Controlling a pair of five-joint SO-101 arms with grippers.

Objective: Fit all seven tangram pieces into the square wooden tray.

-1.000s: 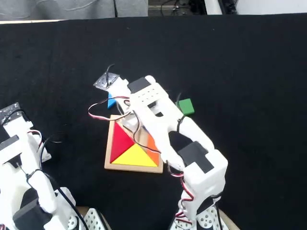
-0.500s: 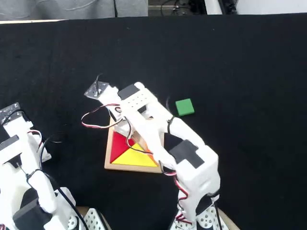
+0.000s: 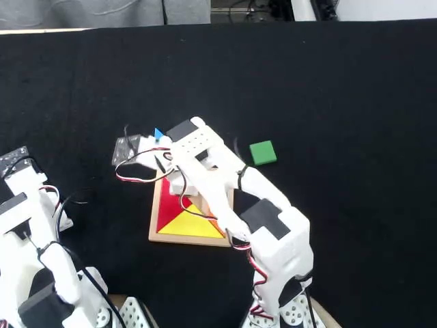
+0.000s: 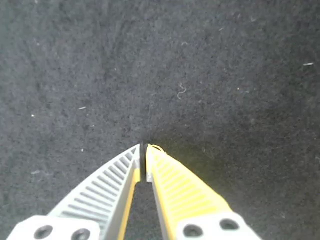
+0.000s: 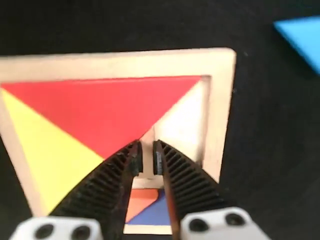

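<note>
The square wooden tray [image 3: 179,238] lies at the table's middle, holding a red triangle [image 3: 166,209] and a yellow triangle [image 3: 193,226]. In the right wrist view, my right gripper [image 5: 145,156] hovers shut over the tray [image 5: 220,105], its tips above the red triangle's [image 5: 110,107] point, beside a bare wooden slot [image 5: 185,125]. An orange piece [image 5: 141,199] and a dark blue piece [image 5: 154,214] sit under the fingers. A light blue triangle [image 3: 159,134] lies on the cloth behind the tray. A green square [image 3: 263,152] lies off to the right. My left gripper [image 4: 144,156] is shut over bare cloth.
The right arm [image 3: 225,191] stretches over the tray's right half and hides it from above. The left arm [image 3: 34,253] stands at the lower left corner. Black cloth covers the whole table, with open room at the back and right.
The right arm has swung left and pulled back over the tray, uncovering the green square. The light blue triangle now shows behind the arm. The left arm has not moved.
</note>
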